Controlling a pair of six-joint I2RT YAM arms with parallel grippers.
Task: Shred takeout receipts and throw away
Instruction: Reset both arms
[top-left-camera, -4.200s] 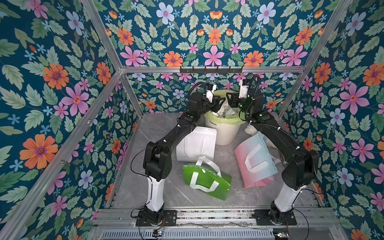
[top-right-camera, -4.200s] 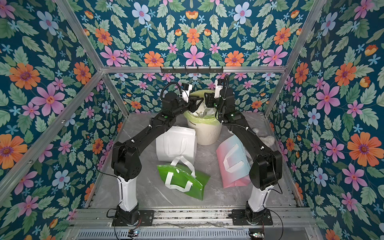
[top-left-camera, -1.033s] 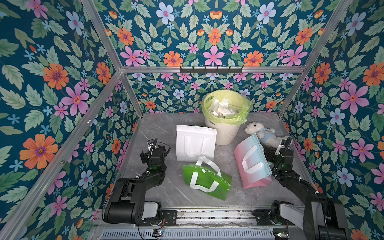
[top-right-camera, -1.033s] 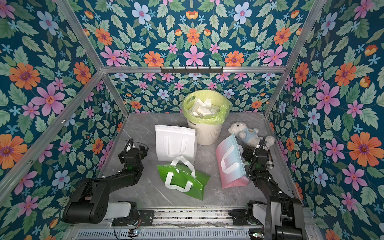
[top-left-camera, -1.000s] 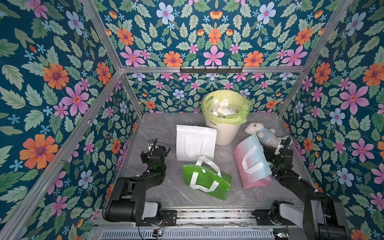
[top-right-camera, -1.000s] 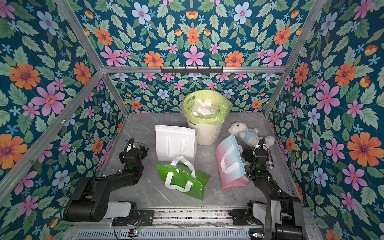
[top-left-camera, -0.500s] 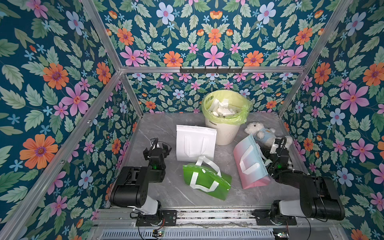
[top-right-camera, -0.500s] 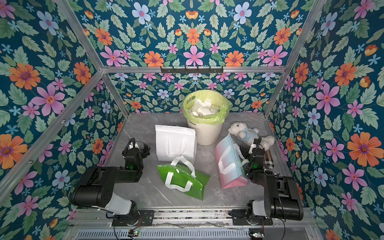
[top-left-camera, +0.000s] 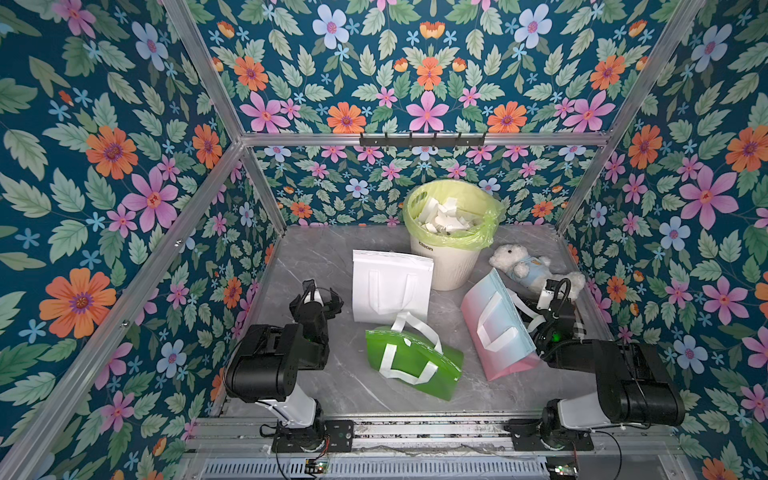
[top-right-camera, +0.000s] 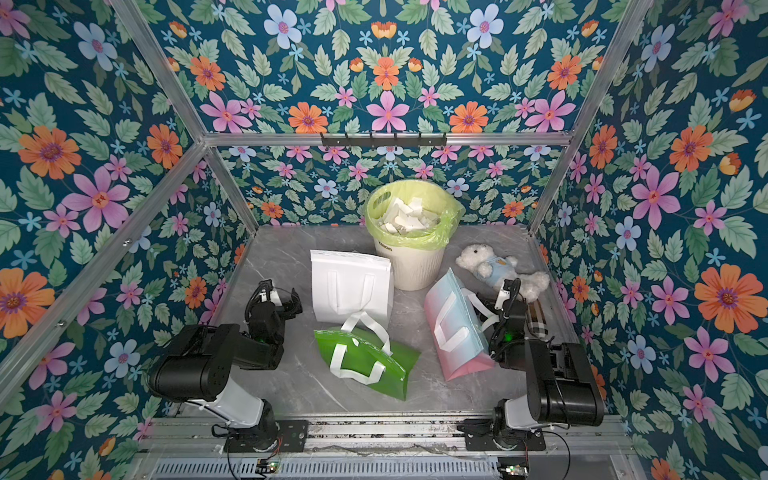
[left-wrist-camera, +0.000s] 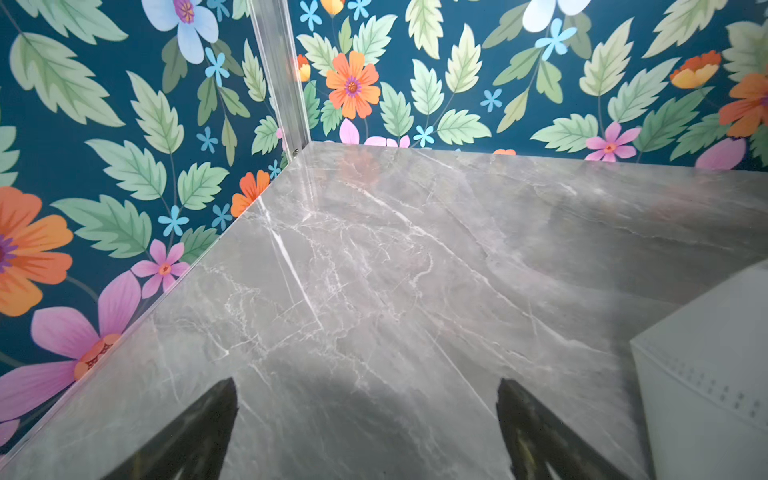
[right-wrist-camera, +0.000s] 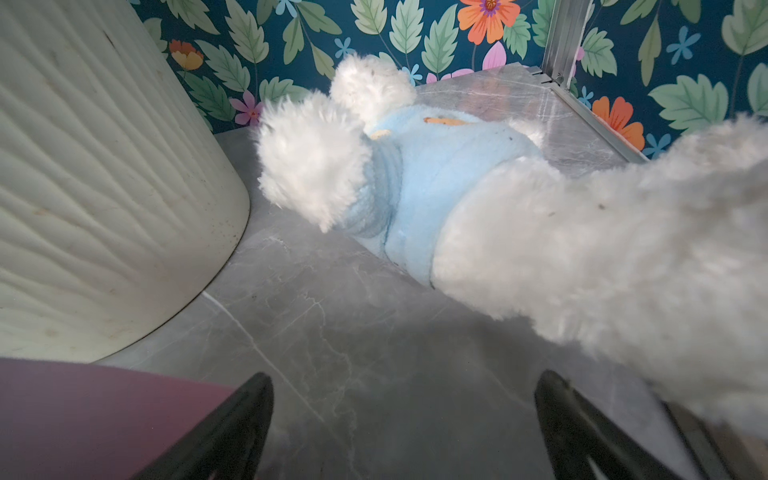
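Surface: grey marble tabletop (top-left-camera: 353, 386), floral walls (top-left-camera: 124, 166) all round.
Near: green bag (top-left-camera: 411, 361) lying flat.
My left claw (left-wrist-camera: 365, 386): spread wide, holding nothing, low over bare marble beside the white bag (top-left-camera: 390, 286).
My right claw (right-wrist-camera: 403, 378): spread wide, holding nothing, between the pink bag (top-left-camera: 494, 328) and the teddy bear (top-left-camera: 519, 264).
Far: takeout receipts (top-left-camera: 442, 218), torn white pieces, inside the green-lined bin (top-left-camera: 451, 266).

Twin high front views over the tabletop (top-left-camera: 316, 257); wrist cameras low, close, facing forward.
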